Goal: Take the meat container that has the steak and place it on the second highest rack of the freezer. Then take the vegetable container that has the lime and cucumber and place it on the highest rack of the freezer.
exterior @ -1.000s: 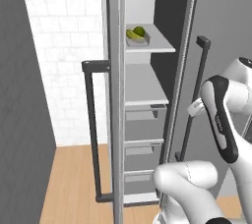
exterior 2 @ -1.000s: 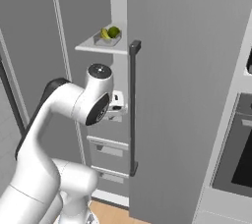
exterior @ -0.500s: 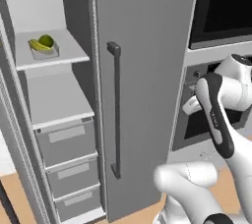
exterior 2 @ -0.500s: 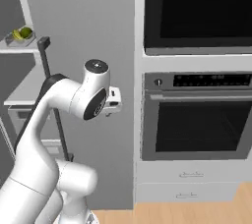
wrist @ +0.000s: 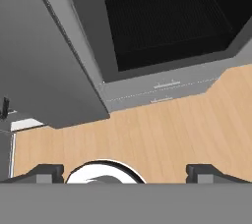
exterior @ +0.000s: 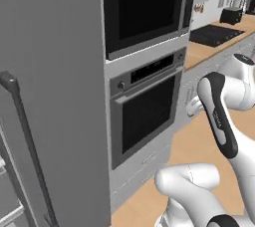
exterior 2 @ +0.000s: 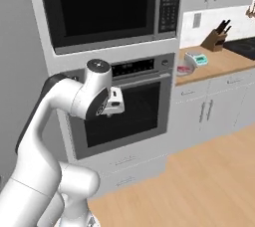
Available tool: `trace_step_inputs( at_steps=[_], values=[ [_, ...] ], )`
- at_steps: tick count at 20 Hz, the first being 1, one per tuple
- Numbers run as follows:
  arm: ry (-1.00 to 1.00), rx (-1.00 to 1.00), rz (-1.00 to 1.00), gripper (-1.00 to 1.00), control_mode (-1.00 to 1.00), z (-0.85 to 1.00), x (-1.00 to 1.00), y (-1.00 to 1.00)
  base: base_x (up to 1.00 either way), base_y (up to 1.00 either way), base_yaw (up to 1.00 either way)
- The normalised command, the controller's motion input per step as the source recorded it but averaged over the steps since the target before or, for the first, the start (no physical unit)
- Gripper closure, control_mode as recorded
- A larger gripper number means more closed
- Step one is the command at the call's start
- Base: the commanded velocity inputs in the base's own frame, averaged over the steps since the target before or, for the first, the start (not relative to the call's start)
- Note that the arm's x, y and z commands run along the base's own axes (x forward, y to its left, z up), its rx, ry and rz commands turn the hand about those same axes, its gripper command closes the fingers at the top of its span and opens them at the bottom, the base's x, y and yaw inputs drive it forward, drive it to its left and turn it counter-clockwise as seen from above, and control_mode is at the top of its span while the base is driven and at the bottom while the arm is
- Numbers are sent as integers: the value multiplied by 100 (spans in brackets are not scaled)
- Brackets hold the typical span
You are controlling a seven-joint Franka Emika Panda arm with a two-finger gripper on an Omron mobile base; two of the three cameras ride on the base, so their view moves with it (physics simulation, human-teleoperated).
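The oven (exterior 2: 124, 116) is the landmark: a black glass door under a grey control strip, set in a tall grey stack with a microwave (exterior 2: 107, 7) directly above it and a shallow drawer (wrist: 165, 88) directly below.

The freezer (exterior: 50, 96) stands left of the closed fridge side, which touches the oven stack on its left in the left base view. The closed grey fridge door faces the camera, with a long dark bar handle (exterior: 25, 141) running down it. A sliver of pale interior shows at the lower left edge of that view, past the handle. The racks, the steak, the lime and the cucumber cannot be made out in these pictures.

The arm is folded in front of the oven, with the hand level with the oven door in the right base view. The gripper (wrist: 123, 173) points down at the wood floor (wrist: 162, 134) in front of the oven drawer. The two fingertips (wrist: 204, 173) sit far apart at the bottom of the hand view, jaws spread wide, nothing between them.

To the right of the oven, a wood counter (exterior 2: 219, 61) runs over white cabinets (exterior 2: 214, 111). On the counter nearest the oven lie a small tray with a pink content and a white and teal device; what the tray holds is too small to tell. Further right along the counter stands a knife block (exterior 2: 216, 39). In the left base view a black cooktop (exterior: 216, 34) is set in the counter beyond the oven, with a toaster (exterior: 233, 16) behind it.
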Motion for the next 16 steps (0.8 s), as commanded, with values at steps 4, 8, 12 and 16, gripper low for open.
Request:
trace_step_inputs(
  at_steps=[4, 8, 12, 16],
  values=[
    [0, 0, 0, -100, 100, 0, 0, 0, 0, -65, -63],
    [0, 0, 0, -100, 100, 0, 0, 0, 0, -76, -59],
    [0, 0, 0, -100, 100, 0, 0, 0, 27, -62, -53],
    [0, 0, 0, -100, 100, 0, 0, 0, 55, -17, -38]
  ],
)
